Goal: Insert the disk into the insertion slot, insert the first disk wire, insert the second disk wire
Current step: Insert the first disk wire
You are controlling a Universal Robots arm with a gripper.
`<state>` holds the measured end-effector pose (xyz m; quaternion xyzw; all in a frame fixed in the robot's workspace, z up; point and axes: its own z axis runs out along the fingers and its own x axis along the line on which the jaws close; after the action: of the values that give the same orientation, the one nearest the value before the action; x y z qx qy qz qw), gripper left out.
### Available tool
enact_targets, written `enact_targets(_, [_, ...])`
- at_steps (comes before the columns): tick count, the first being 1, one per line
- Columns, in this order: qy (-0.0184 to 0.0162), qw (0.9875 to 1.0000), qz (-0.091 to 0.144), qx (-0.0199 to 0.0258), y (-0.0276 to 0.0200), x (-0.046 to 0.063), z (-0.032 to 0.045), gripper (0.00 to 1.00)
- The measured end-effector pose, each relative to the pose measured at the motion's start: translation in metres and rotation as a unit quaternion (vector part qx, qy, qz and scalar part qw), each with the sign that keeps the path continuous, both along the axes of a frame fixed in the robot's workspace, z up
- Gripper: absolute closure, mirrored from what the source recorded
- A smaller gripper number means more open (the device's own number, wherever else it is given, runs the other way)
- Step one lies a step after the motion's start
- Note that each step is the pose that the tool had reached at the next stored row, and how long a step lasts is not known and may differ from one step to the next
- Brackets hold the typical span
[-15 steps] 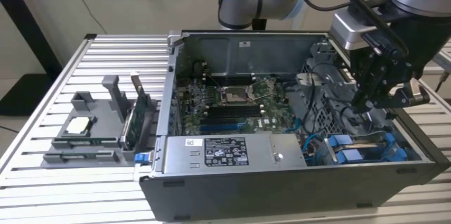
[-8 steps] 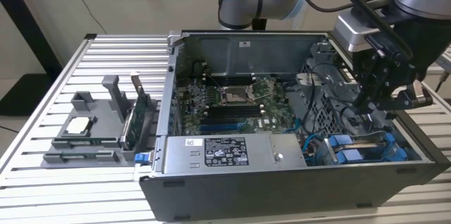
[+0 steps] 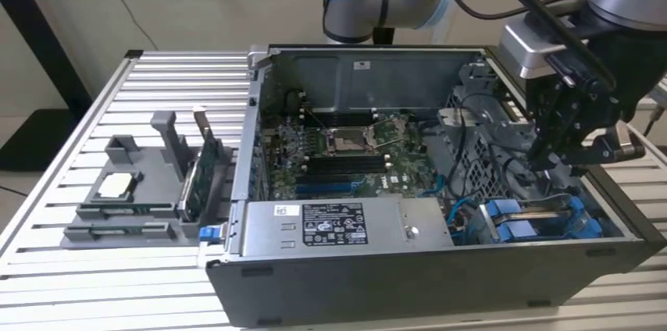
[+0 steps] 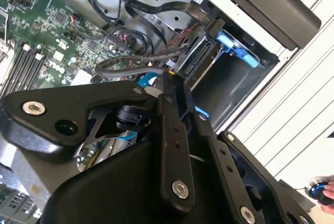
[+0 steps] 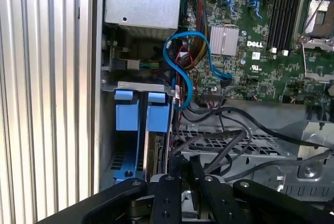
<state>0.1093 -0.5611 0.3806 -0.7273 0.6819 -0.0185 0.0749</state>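
Open computer case lies on a slatted metal bench, toward the bench edge on the exterior view's right. The insertion slot is in the case's near corner on the exterior view's right, with dark metal walls and bright blue rails, just beside the power supply box with its white sticker. In the first wrist view the disk stands on edge inside the slot, between the blue carrier pieces, with its top edge showing.

The gripper hangs inside the case, above the slot end of the drive cage and near the case's wall on the exterior view's right. In the second wrist view the gripper tip sits just beside a black cable and close to a dark connector at the bay mouth. The gripper is nearly closed, and most likely holds something.

A blue data cable loops over the slot end and runs toward the motherboard. A bundle of black wires crosses the metal cage next to the slot.

A grey parts fixture sits on the bench beside the case, on the exterior view's left.
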Motion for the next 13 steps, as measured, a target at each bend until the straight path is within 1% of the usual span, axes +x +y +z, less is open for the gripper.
enact_targets(9, [0.0002, 1.0000, -0.005, -0.0001, -0.0032, 0.0062, -0.0030, 0.81])
enact_targets(13, [0.0017, 1.0000, -0.008, -0.0002, -0.0052, 0.0077, -0.0043, 0.81])
